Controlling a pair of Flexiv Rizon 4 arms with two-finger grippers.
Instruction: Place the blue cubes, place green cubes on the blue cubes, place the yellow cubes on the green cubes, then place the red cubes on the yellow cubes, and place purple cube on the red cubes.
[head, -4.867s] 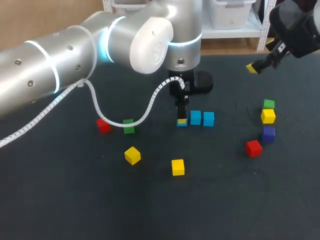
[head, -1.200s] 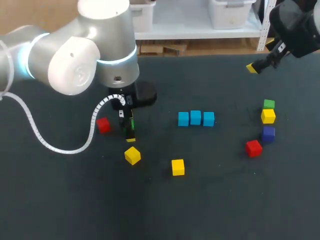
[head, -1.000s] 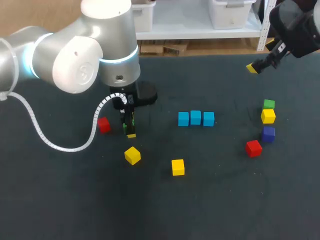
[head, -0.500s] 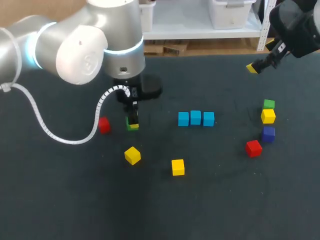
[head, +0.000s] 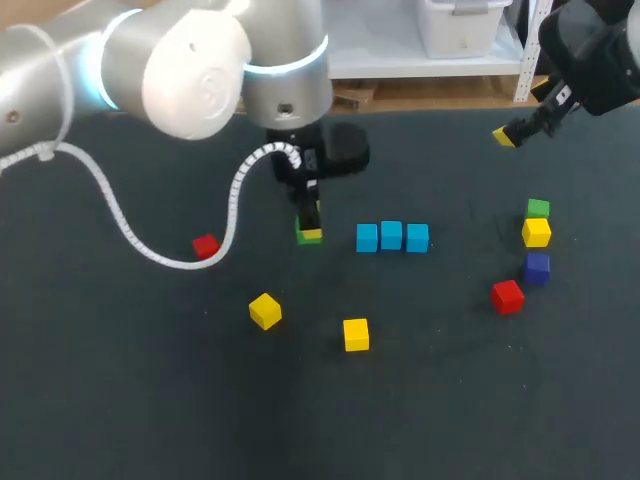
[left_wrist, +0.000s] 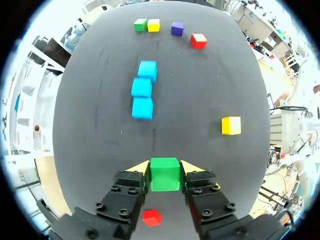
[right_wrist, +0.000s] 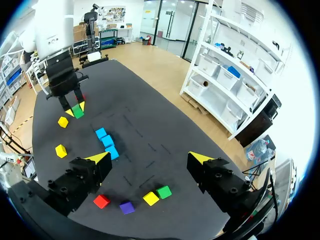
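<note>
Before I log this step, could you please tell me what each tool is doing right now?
Left tool: closed on the green cube.
Right tool: open, holding nothing.

the left arm (head: 190, 60) has swung away from the row of blue cubes (head: 391, 237), closed its fingers (left_wrist: 137, 168) on the green cube (head: 309, 236) beside the red cube (head: 206, 246), and carried it back near the row's end.

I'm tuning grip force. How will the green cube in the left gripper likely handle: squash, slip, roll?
Probably rigid: the green cube shows square edges between the fingers. Its flat faces suggest no rolling, and steady resting on a blue cube. Smooth-looking sides might slip under light grip.
</note>
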